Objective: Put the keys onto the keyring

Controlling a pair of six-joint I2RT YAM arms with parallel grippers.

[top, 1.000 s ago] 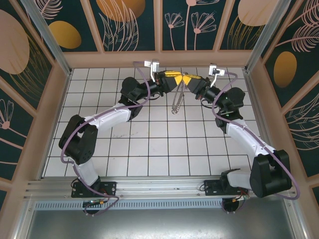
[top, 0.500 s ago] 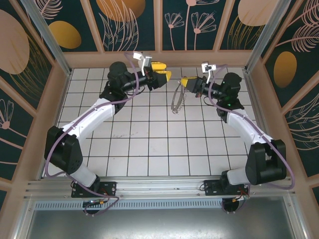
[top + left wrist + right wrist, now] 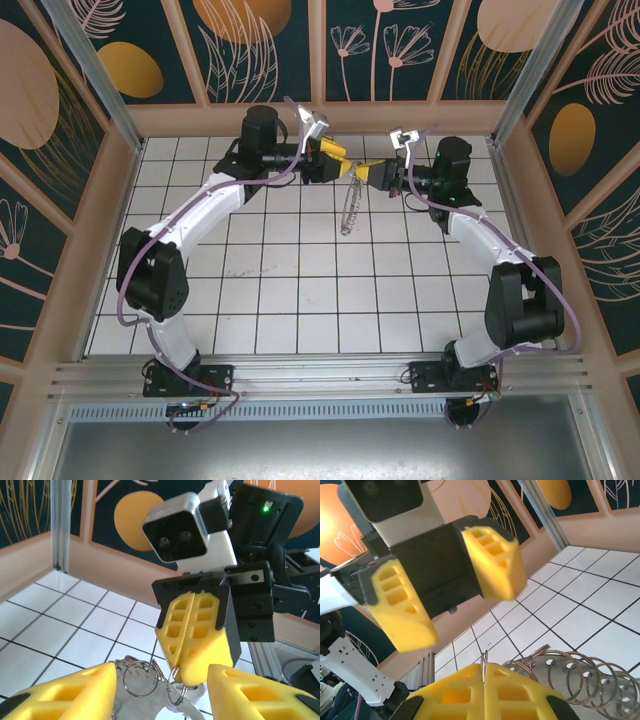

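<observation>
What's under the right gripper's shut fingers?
The keyring hangs from the right gripper, pinched at its rim, small rings dangling. The fingers cover the pinched spot; no key can be made out.

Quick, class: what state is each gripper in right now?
Left gripper: open, gripping nothing.
Right gripper: shut on the keyring.

A flat white table top (image 3: 300,300) ruled into square tiles by thin dark lines fills the enclosure floor, edged by a low pale peach wooden border (image 3: 320,118). A faint grey scuff (image 3: 237,270) marks the tiles left of centre. Along the near edge runs a ribbed aluminium rail (image 3: 320,375) with two black arm bases on it: one left (image 3: 190,380), one right (image 3: 445,377).
</observation>
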